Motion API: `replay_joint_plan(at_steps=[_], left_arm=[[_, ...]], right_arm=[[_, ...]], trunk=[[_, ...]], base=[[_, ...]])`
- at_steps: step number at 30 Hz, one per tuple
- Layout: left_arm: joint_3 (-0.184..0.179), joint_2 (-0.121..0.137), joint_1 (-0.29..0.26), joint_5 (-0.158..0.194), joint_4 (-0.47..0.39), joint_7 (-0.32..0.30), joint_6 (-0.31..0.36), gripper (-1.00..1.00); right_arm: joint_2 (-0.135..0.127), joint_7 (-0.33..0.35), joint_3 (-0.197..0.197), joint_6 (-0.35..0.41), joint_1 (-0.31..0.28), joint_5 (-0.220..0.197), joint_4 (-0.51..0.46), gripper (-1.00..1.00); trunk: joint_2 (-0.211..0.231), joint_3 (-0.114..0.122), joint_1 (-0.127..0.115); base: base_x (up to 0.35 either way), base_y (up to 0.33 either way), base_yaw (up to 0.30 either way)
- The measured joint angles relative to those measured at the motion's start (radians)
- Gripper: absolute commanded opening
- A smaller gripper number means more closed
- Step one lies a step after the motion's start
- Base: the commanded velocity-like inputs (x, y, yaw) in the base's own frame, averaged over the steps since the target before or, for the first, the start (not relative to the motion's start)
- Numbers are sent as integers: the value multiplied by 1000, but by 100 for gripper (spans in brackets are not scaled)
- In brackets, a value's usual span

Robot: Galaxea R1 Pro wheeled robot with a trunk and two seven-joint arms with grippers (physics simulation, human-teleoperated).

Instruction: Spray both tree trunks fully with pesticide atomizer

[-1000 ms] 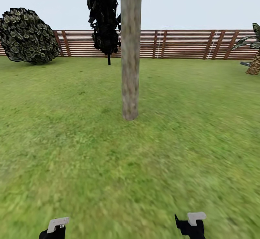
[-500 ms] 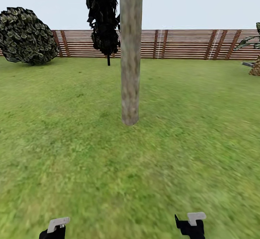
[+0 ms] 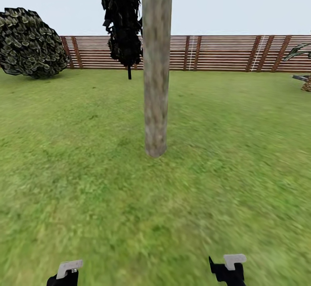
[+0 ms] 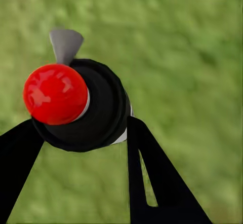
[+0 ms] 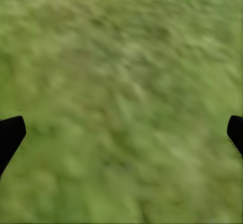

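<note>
The pesticide atomizer (image 4: 104,107), a dark bottle with a round red top (image 4: 55,93), sits between the black fingers (image 4: 152,173) of my left gripper (image 4: 83,123), which is shut on it over grass. My right gripper (image 5: 121,133) is open, its fingertips (image 5: 10,135) wide apart above bare lawn. In the head view both hands, left (image 3: 67,273) and right (image 3: 229,268), hang low at the picture's lower edge. A thick grey-brown tree trunk (image 3: 156,83) rises straight ahead from the garden lawn (image 3: 86,169), a few steps beyond my hands. A second tree with dark jagged foliage (image 3: 123,18) stands farther back, just left of it.
A brown slatted fence (image 3: 216,52) closes the far side of the lawn. A round bush (image 3: 30,44) stands at the back left, and a palm-like plant (image 3: 304,68) at the far right edge. Open grass lies on both sides of the trunk.
The whole view has moved forward: the trunk looks nearer and its base sits lower in the picture. Bush and palm have slid outward. Both grippers keep their places.
</note>
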Motion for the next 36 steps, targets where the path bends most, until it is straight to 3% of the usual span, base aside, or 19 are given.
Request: replay_joint_plan(at_steps=[36], left_arm=[[1, 4, 1, -1, -6, 0, -1, -100]], right_arm=[[4, 0, 1, 1, 0, 0, 2, 100]], trunk=[[0, 0, 0]], base=[[339, 0, 0]])
